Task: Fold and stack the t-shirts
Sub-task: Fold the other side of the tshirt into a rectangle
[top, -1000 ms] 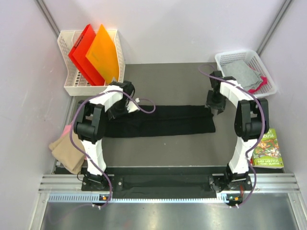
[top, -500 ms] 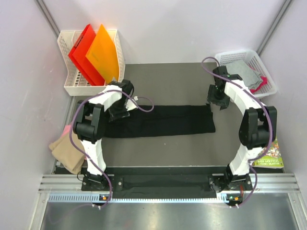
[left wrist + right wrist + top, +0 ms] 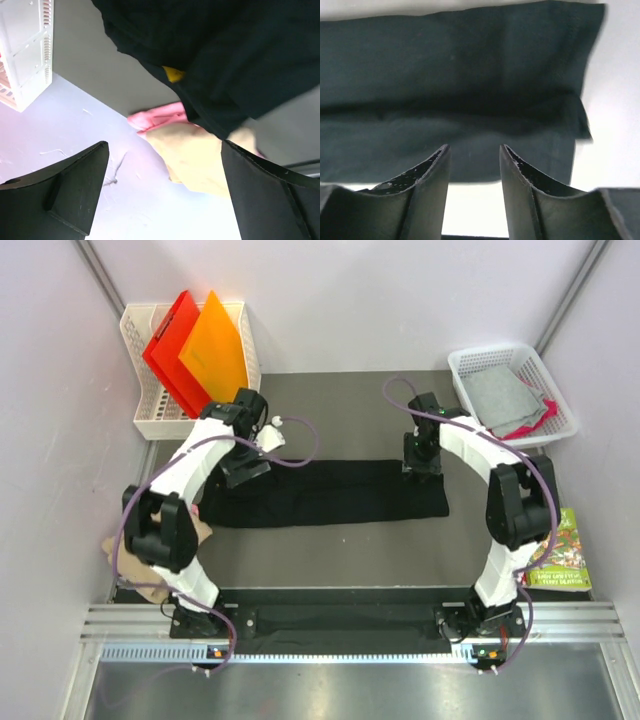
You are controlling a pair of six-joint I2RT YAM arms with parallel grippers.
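The black t-shirt (image 3: 330, 492) lies folded into a long strip across the grey mat. My left gripper (image 3: 245, 468) hovers over its left end, jaws wide apart and empty. In the left wrist view (image 3: 165, 150) the black cloth (image 3: 225, 50) with a yellow tag (image 3: 173, 74) lies beyond the fingers. A pink t-shirt (image 3: 157, 115) and a tan t-shirt (image 3: 200, 155) lie beside it. My right gripper (image 3: 420, 460) sits over the strip's far edge near the right end. Its fingers (image 3: 474, 147) stand open above the black cloth (image 3: 460, 90), with nothing between them.
The tan shirt (image 3: 112, 543) lies at the left edge, mostly hidden by my left arm. A white basket (image 3: 150, 420) at the back left holds red and orange folders (image 3: 195, 350). Another basket (image 3: 560, 425) at the back right holds grey cloth. A picture book (image 3: 560, 550) lies at the right.
My left gripper has opened and let go of the shirt's left end; its elbow swung out left. My right gripper moved left from the shirt's right end along its far edge.
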